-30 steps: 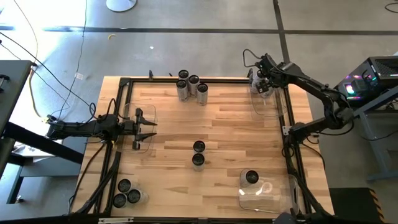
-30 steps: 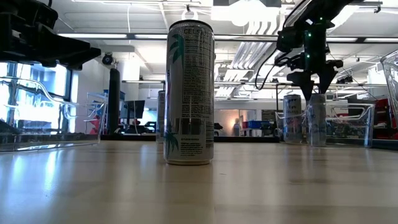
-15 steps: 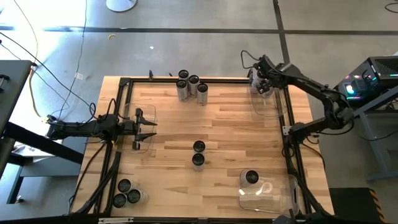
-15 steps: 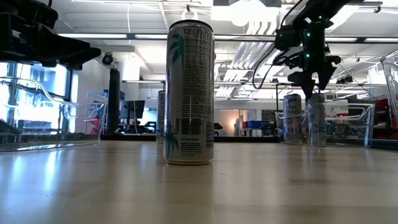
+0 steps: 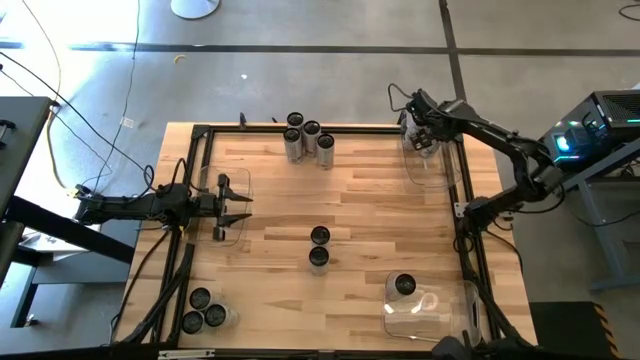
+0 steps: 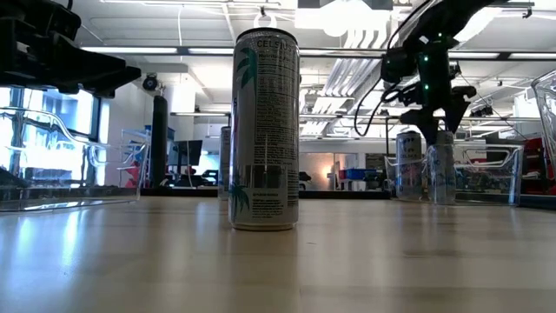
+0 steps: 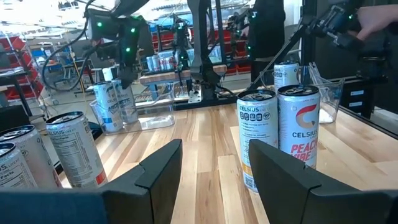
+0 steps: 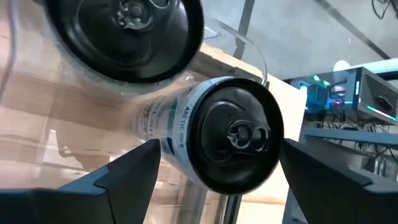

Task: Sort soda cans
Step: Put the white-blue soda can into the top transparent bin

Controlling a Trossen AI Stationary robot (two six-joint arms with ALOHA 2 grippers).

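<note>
Right wrist view: my right gripper [image 8: 214, 165] stands open above a soda can [image 8: 233, 134] with a black pull-tab top and white side lettered ARCTIC VIBE.

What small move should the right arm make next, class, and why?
Probably lower a little more and close on the can: the right pincer stands open above a can that is upright inside the clear bin, so that can looks about to be gripped.

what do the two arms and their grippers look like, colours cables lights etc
Both arms are dark, jointed and slim, with black cables looped along them. The left gripper has two flat, dark, pointed fingers. The right gripper has similar dark fingers; green lights glow on its wrist in the low view.
</note>
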